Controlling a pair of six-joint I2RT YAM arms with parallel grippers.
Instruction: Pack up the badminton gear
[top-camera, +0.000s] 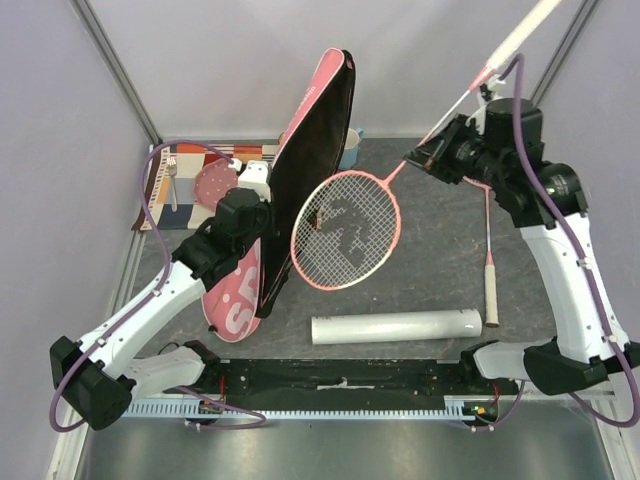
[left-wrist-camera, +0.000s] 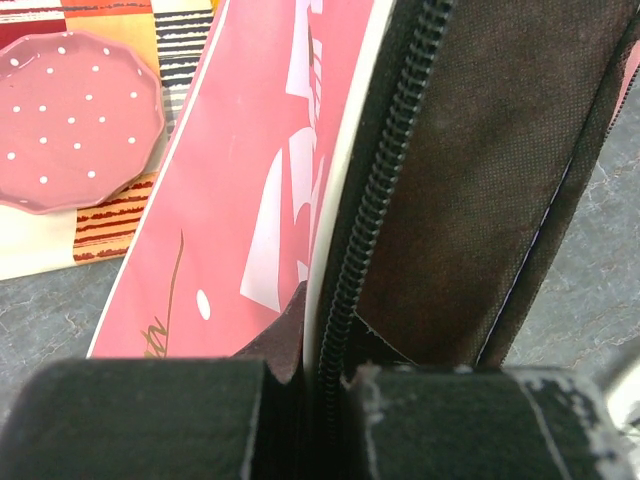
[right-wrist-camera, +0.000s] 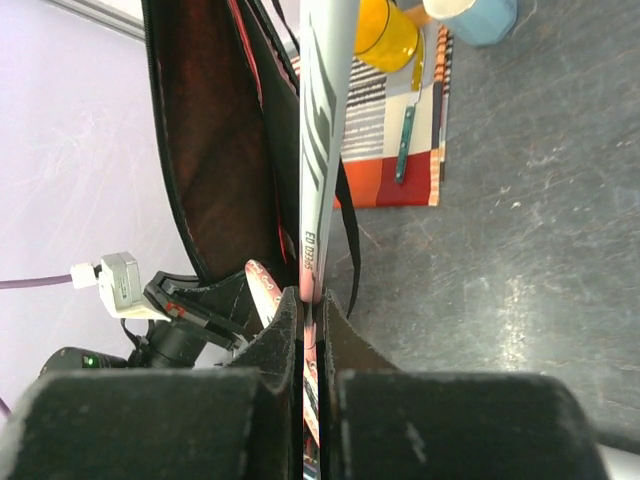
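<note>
"Pink SPORT-lettered racket bag (top-camera: 305, 170): anything packed?" asks one.

"Apparently nothing yet. The left gripper (left-wrist-camera: 320, 385) is pinched tight on its zip edge and holds it upright and open. The right gripper (right-wrist-camera: 310, 325) is clamped on the shaft of one pink-framed racket (top-camera: 345, 230), head at the bag's mouth. The second racket (top-camera: 489, 270) and the long white tube (top-camera: 395, 326) lie right of the bag. No shuttlecocks in sight."

"And the wrist views?"

"Zip teeth between pads, the gripped shaft. Only overhead places the head."
</note>
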